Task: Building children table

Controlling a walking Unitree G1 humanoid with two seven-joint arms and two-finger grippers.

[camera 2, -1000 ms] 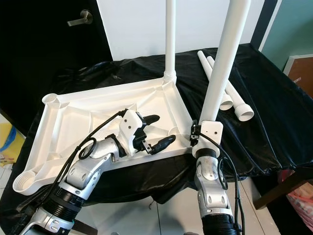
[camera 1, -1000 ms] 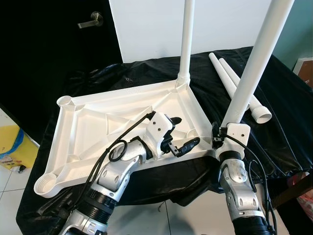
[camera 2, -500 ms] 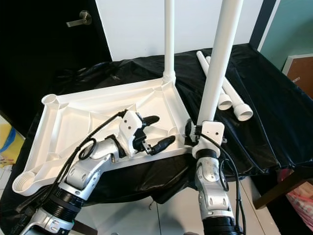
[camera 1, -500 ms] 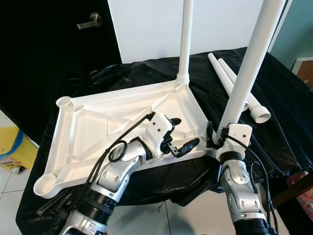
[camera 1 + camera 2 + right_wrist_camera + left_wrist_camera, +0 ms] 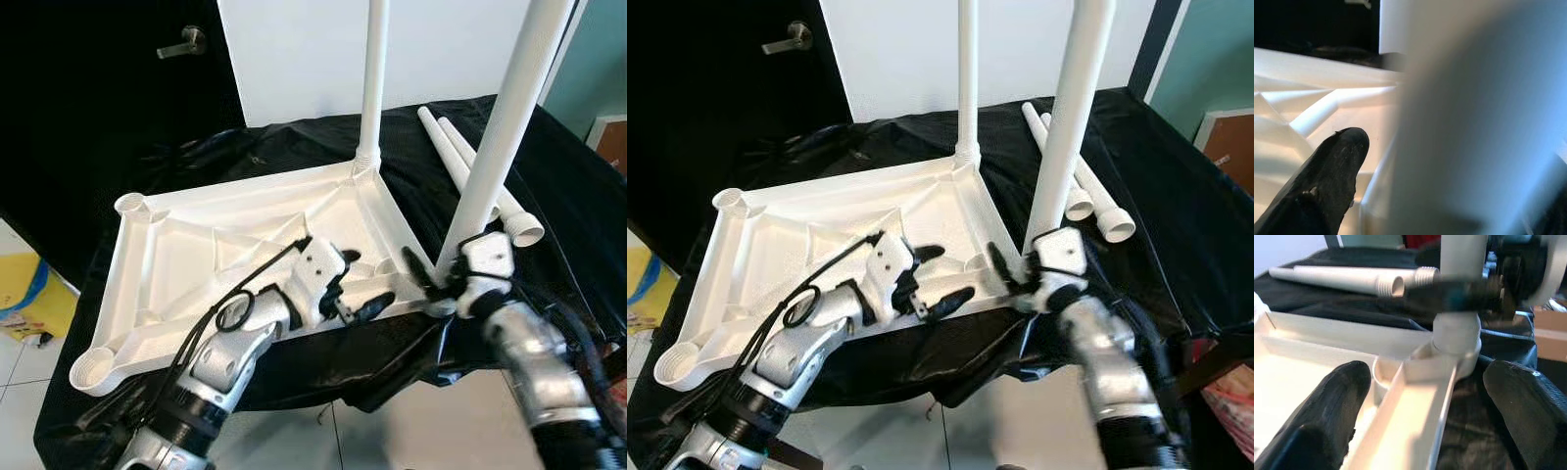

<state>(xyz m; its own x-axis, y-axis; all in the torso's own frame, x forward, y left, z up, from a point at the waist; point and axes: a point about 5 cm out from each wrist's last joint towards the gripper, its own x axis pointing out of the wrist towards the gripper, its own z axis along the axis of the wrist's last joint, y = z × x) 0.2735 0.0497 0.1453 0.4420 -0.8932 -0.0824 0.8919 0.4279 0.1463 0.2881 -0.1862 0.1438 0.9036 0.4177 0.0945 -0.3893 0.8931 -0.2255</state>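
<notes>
The white plastic tabletop (image 5: 196, 255) lies upside down on a black cloth. One white leg (image 5: 372, 78) stands in its far right corner. A second leg (image 5: 500, 127) stands in the near right corner socket (image 5: 1457, 340), and my right gripper (image 5: 441, 274) is shut around its base; one finger (image 5: 1322, 181) shows beside the blurred leg (image 5: 1474, 122). My left gripper (image 5: 361, 284) hovers open over the tabletop's near right rim, its fingers (image 5: 1327, 406) on either side of the rim. Two loose legs (image 5: 470, 166) lie on the cloth to the right.
The black cloth (image 5: 568, 196) hangs over the front edge above a tiled floor. A dark door with a lever handle (image 5: 183, 41) is at the back left, a yellow object (image 5: 24, 289) on the floor at left, and a cardboard box (image 5: 612, 137) at the right.
My right arm has swung out to the right and tilted, with its gripper still at the base of the near leg. The left gripper has sunk slightly toward the rim.
</notes>
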